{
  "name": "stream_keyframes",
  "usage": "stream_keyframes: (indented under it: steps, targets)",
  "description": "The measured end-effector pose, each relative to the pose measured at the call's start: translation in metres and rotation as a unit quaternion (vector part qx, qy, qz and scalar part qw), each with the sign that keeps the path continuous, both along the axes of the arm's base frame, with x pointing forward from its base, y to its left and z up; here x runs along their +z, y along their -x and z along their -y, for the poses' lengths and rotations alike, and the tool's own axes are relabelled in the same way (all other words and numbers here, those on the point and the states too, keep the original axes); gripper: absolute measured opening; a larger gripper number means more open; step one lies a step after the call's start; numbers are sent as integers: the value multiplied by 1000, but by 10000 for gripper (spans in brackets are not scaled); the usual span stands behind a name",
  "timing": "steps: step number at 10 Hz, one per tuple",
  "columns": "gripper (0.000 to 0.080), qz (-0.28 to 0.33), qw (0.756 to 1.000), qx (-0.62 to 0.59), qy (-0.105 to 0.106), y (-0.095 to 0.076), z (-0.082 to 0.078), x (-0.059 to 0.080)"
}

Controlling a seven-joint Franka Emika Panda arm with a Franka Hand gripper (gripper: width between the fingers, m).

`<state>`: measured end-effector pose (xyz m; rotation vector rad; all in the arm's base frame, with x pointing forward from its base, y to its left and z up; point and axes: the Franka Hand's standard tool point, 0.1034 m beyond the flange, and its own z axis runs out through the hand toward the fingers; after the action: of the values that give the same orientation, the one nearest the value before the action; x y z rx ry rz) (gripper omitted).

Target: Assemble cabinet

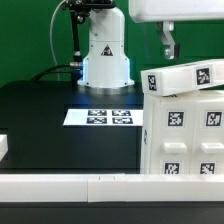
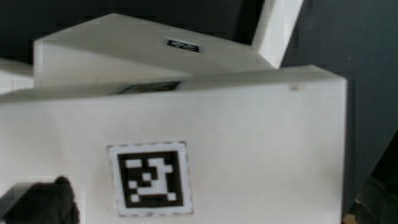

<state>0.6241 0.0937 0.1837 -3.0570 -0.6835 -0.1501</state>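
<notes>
The cabinet (image 1: pixel 185 135) is a large white box with several black-and-white tags, standing at the exterior view's right on the black table. A long white tagged piece (image 1: pixel 190 77) lies tilted across its top. My gripper (image 1: pixel 168 52) hangs just above the cabinet's top, apart from it. In the wrist view my gripper (image 2: pixel 214 210) is open. Its dark fingertips (image 2: pixel 39 203) stand wide at both edges, with the tilted piece's white tagged face (image 2: pixel 148 178) below them. Nothing is held.
The marker board (image 1: pixel 103 118) lies flat in the middle of the table, in front of the robot base (image 1: pixel 105 60). A long white rail (image 1: pixel 90 186) runs along the front edge. A small white part (image 1: pixel 3 147) shows at the exterior view's left edge.
</notes>
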Motion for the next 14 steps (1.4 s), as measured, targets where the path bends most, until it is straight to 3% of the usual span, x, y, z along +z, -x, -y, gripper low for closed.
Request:
stream_keyframes:
  steps: [2,5,7,8,9,10,12,14]
  targets:
    - [795,4,989,146,26,-2,-11,2]
    - [795,4,974,222,40,-3,-3,1]
    - [795,1,924,377,70,-4,1,1]
    - [795,1,914,399,74,-3,-4,2]
    - [795,-5,881,465,83,-3,-6,4]
    - [795,-9,865,495,86,-4,-1,3]
    - [795,-13,838,537,96,-4,3,2]
    - [795,-4,832,545,102,-5,4,-1]
